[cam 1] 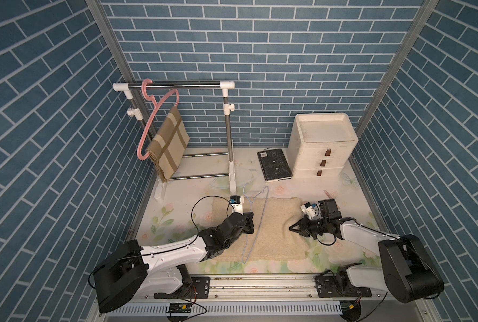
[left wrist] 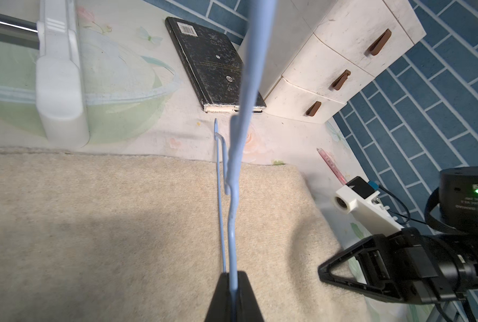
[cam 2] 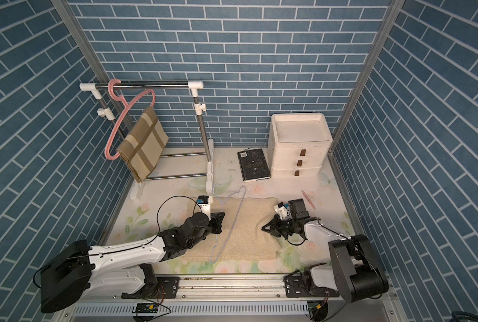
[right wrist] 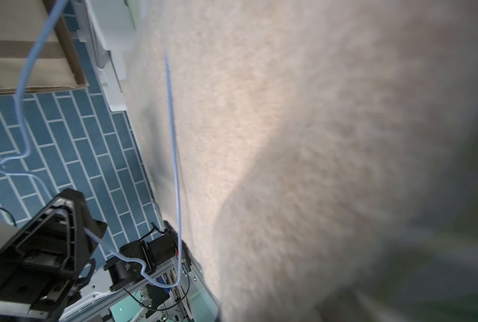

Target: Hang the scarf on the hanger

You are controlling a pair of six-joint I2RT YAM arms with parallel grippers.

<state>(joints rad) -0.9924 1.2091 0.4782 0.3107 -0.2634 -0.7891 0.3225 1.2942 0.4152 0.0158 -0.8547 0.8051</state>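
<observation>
Nearest us, the left pincer (left wrist: 233, 276) is clamped tight on the thin wire of the blue hanger (left wrist: 250, 83); in the left wrist view we see the wire running straight out from between its closed jaws. In both top views that hanger sits above the scarf (cam 1: 274, 237), its long bar crossing the cloth from the near edge to the far one and its hook reaching just past the far edge.

The scarf is a beige rectangle lying mostly flat on the floral table (cam 1: 176, 212), between the two arms. At its right-hand edge we find the right pincer (cam 1: 291, 228) lying low with its jaws drawn together on the cloth, and a small ridge of scarf rises right at its tip. The right wrist view is mostly filled by blurred beige fabric.

A pink pen (cam 1: 327, 194) lies just beyond the right arm. Farther back stand a black book (cam 1: 274, 164) flat on the table and, just beside it, a white drawer unit (cam 1: 315, 156). At the back left we see a rack (cam 1: 176, 87) carrying a pink hanger (cam 1: 145, 131) with a plaid cloth (cam 1: 168, 145) draped over it, against the blue brick wall (cam 1: 260, 41).
</observation>
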